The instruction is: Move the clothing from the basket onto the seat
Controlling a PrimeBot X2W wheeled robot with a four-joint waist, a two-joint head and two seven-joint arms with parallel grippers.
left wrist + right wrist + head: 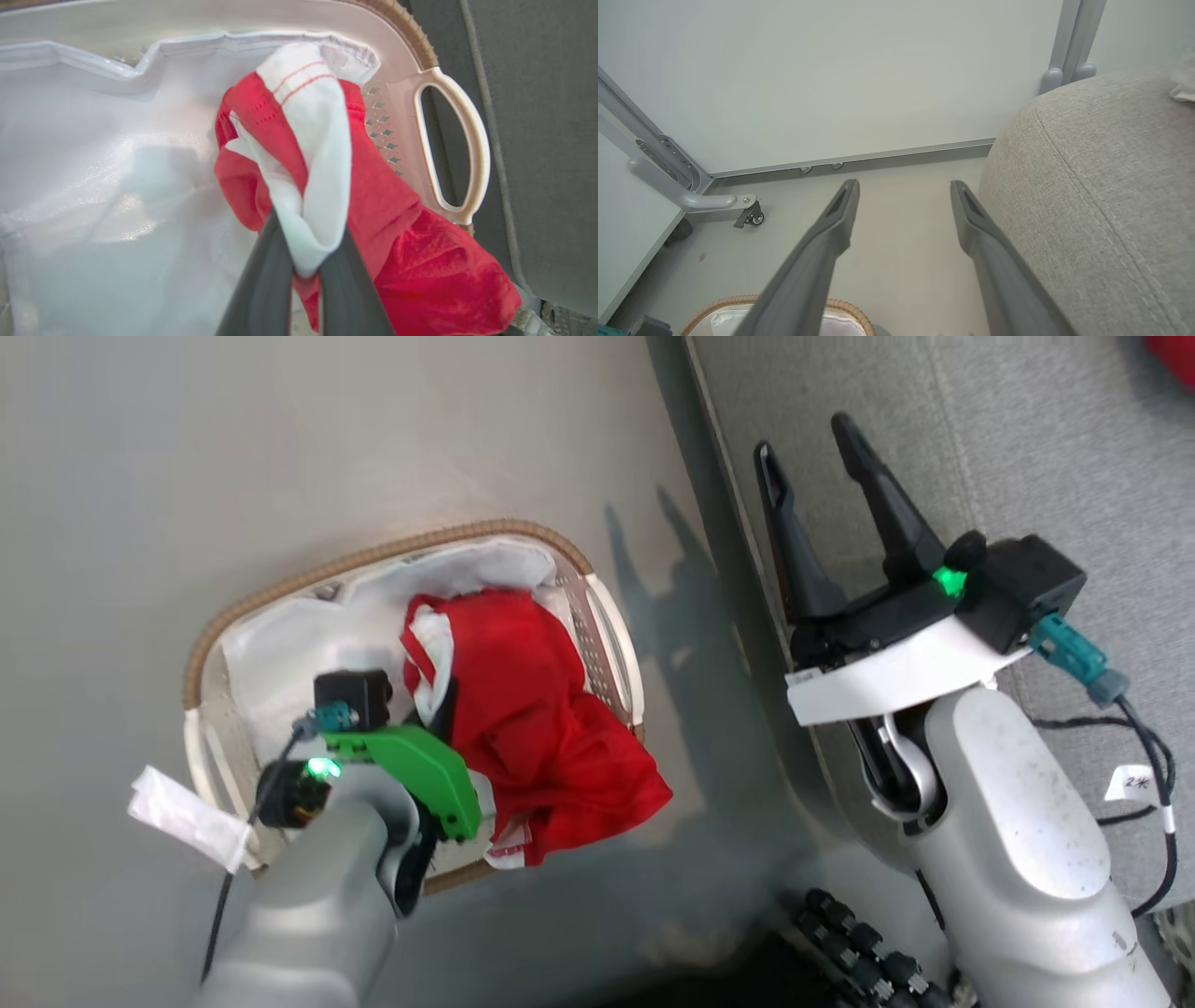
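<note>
The left hand (306,273) pinches a white-trimmed fold of the red clothing (397,224), which is heaped in the basket (472,140) on the side nearest the seat (1027,448), one edge drooping over the rim. The right hand (805,439) hangs spread above the seat's edge. A red scrap (1174,357) farther along the seat may be another garment.

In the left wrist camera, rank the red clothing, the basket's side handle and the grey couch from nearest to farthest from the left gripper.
1. The clothing, pinched in the left gripper itself.
2. The basket handle, to the right, past the cloth.
3. The couch, far right, beyond the handle.
</note>
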